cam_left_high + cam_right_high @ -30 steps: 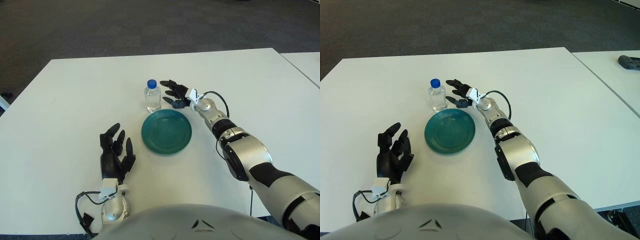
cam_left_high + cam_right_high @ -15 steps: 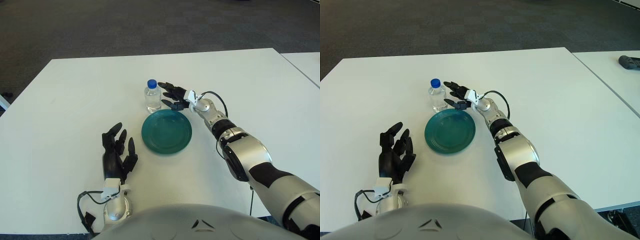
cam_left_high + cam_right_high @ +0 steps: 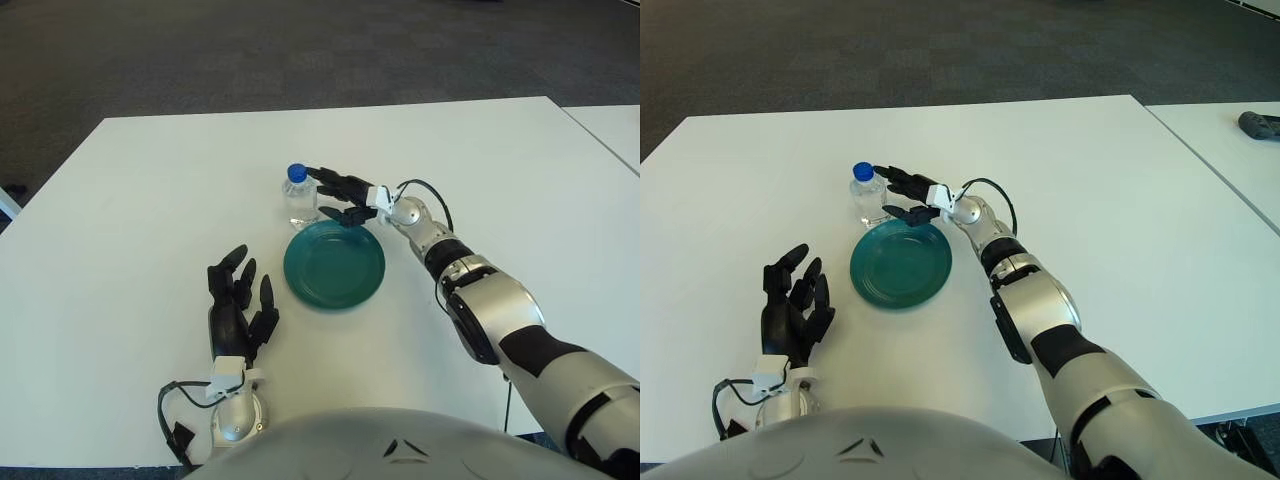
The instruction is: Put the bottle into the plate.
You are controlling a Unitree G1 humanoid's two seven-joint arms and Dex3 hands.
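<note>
Reaching farther left than a second ago, the right hand [image 3: 343, 196] now meets the bottle [image 3: 298, 198], which has shifted slightly left and leans that way. Its black fingers [image 3: 902, 181] are spread around the bottle's right side, one touching near the cap, not yet clamped on it. Small and clear, with a blue cap and some water inside, the bottle stands on the white table [image 3: 140, 180] just behind the green plate [image 3: 334, 265]. Beside the plate's left, the left hand [image 3: 238, 308] shows with fingers loosely apart.
</note>
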